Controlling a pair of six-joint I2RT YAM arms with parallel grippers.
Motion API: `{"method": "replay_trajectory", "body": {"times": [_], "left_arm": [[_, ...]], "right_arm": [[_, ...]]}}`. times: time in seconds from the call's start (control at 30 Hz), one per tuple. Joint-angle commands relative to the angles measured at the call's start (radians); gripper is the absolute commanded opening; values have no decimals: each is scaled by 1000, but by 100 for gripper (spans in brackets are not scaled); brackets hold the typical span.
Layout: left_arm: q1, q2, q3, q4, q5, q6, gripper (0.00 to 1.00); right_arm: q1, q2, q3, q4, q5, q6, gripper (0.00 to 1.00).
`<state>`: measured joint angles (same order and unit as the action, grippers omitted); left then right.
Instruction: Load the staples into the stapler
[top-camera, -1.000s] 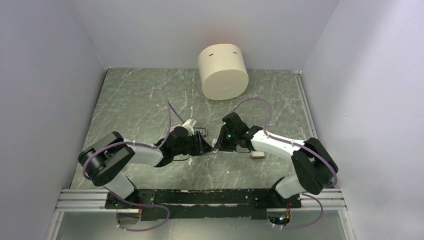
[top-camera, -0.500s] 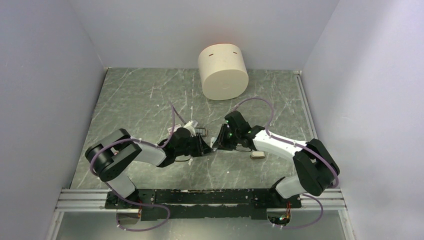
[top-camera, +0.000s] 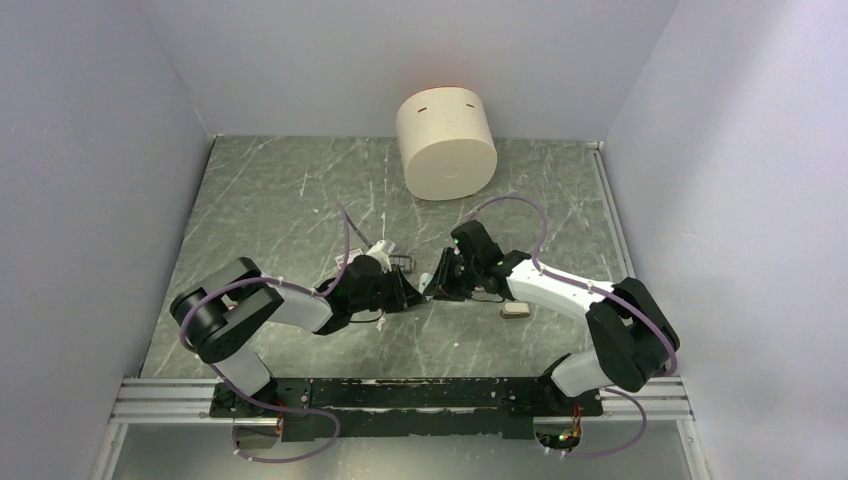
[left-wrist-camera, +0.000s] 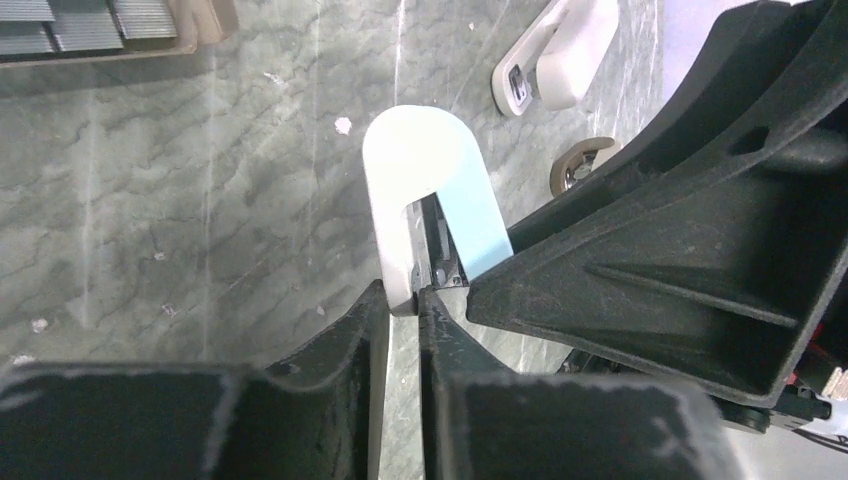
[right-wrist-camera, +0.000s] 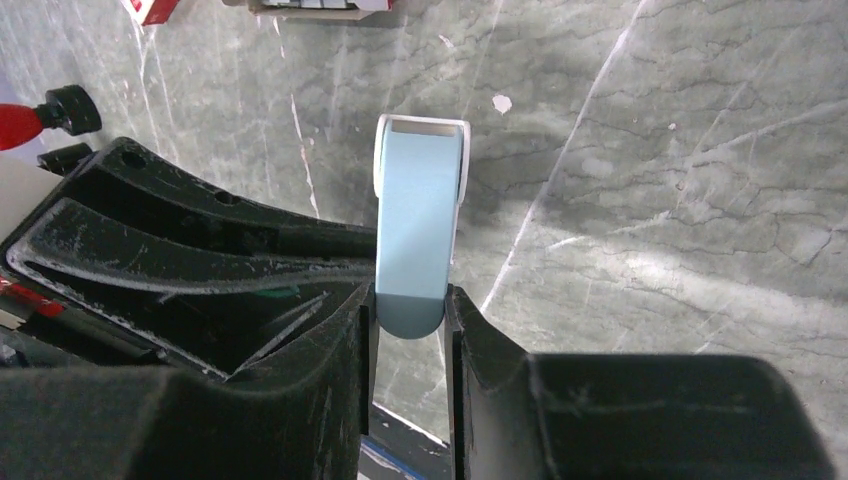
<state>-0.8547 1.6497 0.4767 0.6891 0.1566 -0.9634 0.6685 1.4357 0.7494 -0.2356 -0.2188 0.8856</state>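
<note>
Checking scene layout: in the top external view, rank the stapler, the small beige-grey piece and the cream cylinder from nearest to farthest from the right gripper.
1. stapler, in the right gripper's jaws, centre.
2. beige-grey piece, to the gripper's right, on the table.
3. cream cylinder, at the back wall.

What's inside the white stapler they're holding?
A bit of metal rail shows inside the stapler. The fingers cover the rest, so whether it is loaded is hidden.
</note>
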Motion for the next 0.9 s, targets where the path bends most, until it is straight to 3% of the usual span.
{"method": "replay_trajectory", "body": {"times": [0.0,0.17,0.37,0.87], "left_arm": [[-4,-17,18,2,-51,27,13],[-5,-25,20,-57,-44,28,5],[-4,0,85,-169,-41,36,5],[-4,91,129,-165,53,8,7]], "right_arm": [[-5,-23,5,-1,-29,-6,16],[-33,-30,40,-69,4,-31,16],[-112,-18,105,-187,-12,-86,16],[-198,60,191,-199,49,-179,23]]}}
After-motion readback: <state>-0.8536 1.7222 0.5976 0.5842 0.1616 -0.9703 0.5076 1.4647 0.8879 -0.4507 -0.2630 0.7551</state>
